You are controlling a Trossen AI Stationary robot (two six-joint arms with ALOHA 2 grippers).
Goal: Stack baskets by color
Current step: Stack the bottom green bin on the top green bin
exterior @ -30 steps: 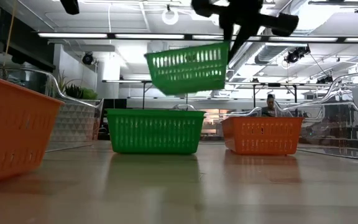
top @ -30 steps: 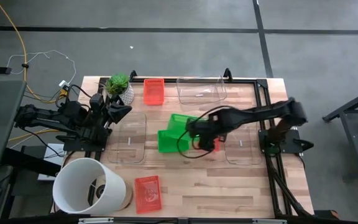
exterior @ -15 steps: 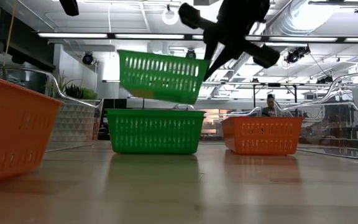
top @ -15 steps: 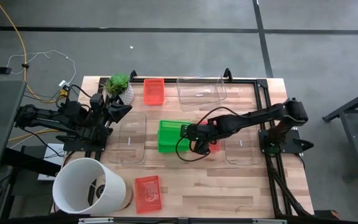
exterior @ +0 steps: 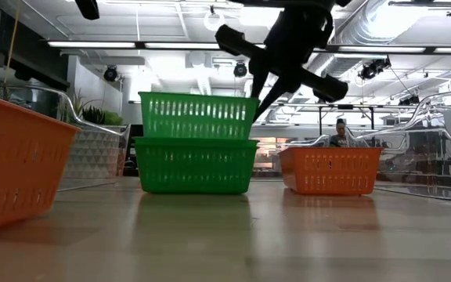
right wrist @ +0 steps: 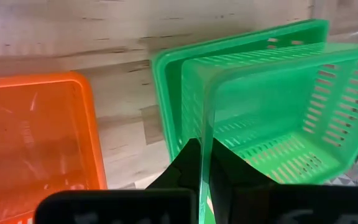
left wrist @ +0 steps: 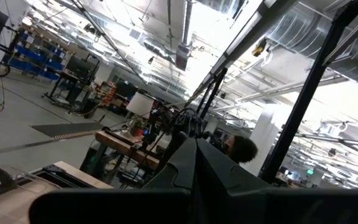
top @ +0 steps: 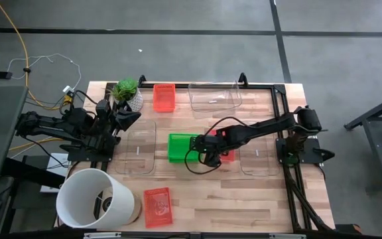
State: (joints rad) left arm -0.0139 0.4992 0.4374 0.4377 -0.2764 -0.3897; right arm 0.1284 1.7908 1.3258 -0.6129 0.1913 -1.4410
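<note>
right gripper [right wrist: 199, 163] clamped on the rim of the top green basket [exterior: 198, 116], now nested in the bottom green basket [exterior: 195, 165] mid-table, so greens look stacked; red baskets [top: 164, 97] and clear ones still apart, left gripper [top: 126, 118] shut, parked.

Tight in the middle, roomy along the near edge

Bare wooden tabletop [top: 244, 206] at 5 o'clock is open; the tall white cylindrical bucket [top: 95, 197] blocks 7 o'clock, the two nested green mesh plastic baskets [top: 182, 147] sit dead centre, and the small potted green plant [top: 127, 92] crowds 11 o'clock.
</note>
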